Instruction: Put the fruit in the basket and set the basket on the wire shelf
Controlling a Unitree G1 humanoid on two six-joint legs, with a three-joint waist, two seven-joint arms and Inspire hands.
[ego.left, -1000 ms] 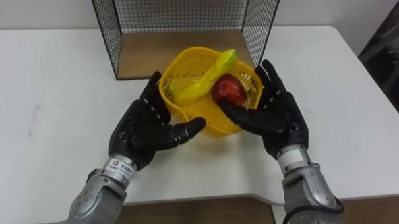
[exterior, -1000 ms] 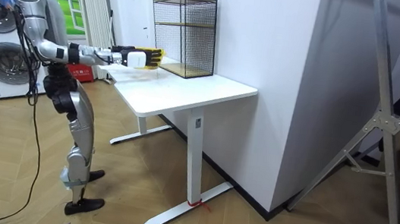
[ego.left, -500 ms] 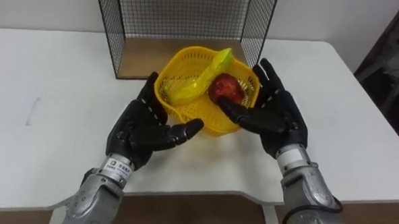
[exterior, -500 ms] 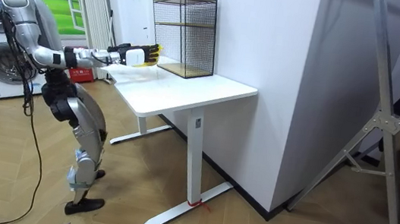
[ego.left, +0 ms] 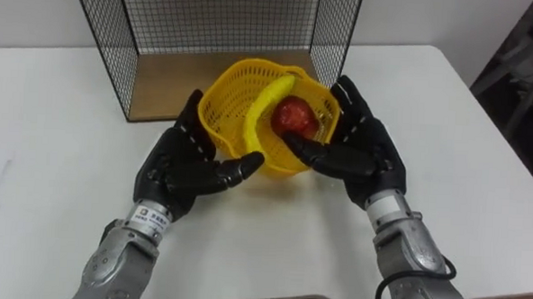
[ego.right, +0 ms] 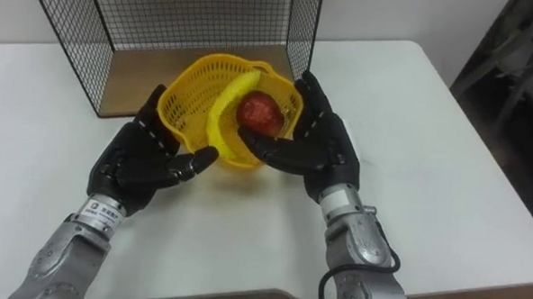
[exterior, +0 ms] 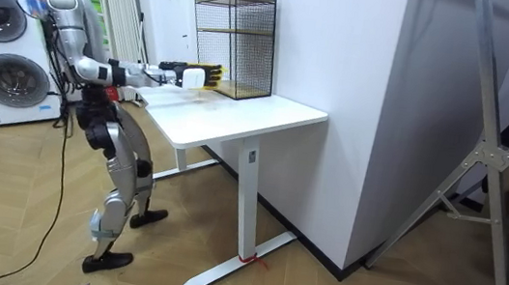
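Note:
A yellow mesh basket [ego.left: 222,92] is held between my two black hands, just in front of the wire shelf [ego.left: 218,21]. A yellow banana [ego.left: 261,109] and a red apple [ego.left: 293,117] lie inside it. My left hand [ego.left: 180,168] presses its left side with straight fingers, the thumb reaching along the front. On the other side my right hand [ego.left: 361,149] does the same. Both are open. In the room view I stand at the table's end on the room view's left, arms stretched toward the wire shelf [exterior: 238,38].
The shelf is a black wire cage with an open front and a wooden bottom board [ego.left: 166,82], standing at the back of the white table [ego.left: 482,177]. The table's edge runs close on the right.
I have stepped closer to the table and the basket has moved with both hands toward the shelf's open front. The banana has shifted inside the basket.

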